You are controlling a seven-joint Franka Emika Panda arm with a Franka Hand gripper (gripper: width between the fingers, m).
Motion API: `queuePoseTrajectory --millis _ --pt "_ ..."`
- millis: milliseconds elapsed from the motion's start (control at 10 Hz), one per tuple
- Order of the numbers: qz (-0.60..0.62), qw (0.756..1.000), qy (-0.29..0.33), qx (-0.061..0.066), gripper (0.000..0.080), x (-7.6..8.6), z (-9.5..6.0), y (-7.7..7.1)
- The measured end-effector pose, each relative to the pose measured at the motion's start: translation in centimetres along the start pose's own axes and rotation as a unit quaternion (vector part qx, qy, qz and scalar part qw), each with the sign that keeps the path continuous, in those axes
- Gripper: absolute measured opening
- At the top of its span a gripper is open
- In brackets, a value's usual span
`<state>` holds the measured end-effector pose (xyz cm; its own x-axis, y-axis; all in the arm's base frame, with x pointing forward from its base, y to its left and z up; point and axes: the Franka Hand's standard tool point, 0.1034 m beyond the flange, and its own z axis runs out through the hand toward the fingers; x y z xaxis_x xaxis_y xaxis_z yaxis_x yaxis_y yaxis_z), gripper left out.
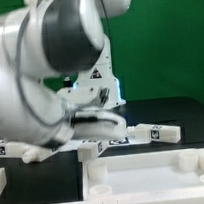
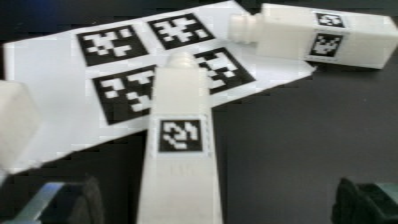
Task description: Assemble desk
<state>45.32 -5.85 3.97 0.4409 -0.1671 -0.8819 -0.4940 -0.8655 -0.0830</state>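
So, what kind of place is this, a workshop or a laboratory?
Probably a robotics laboratory test bench: a white robot arm reaches over a black table before a green backdrop, and the loose desk leg and the marker board carry printed square tags.

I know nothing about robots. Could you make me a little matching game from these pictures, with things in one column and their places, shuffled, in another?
Things
1. wide white rimmed plastic tabletop panel
2. thin flat white marker board
3. white square plastic leg showing one tag
4. white square plastic leg showing two tags

Places
A. between the fingers of the open hand
B. front of the exterior view, on the black table
C. beside the board's corner
D. partly under the one-tag leg

Pairs: 1-B, 2-D, 3-A, 4-C
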Motion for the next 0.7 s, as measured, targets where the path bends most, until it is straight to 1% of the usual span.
queuePoseTrajectory --millis 100,200,300,400,500,600,700 --pt "0.004 1.0 -0.011 0.019 0.0649 0.7 0.5 -0.2" --pt "0.003 1.0 0.0 0.012 0.0649 0.8 0.5 -0.3" --pt "-0.003 1.0 0.0 0.011 0.0649 0.6 0.6 -0.5" --pt "-0.004 1.0 -0.002 0.011 0.0649 0.7 0.7 -0.4" --pt "-0.006 1.0 -0.003 0.012 0.0649 0.9 0.9 0.0" --pt "0.0 1.0 -0.012 0.013 0.0649 1.2 1.7 0.6" --pt "0.004 1.0 -0.017 0.013 0.0649 1.6 2.2 1.0"
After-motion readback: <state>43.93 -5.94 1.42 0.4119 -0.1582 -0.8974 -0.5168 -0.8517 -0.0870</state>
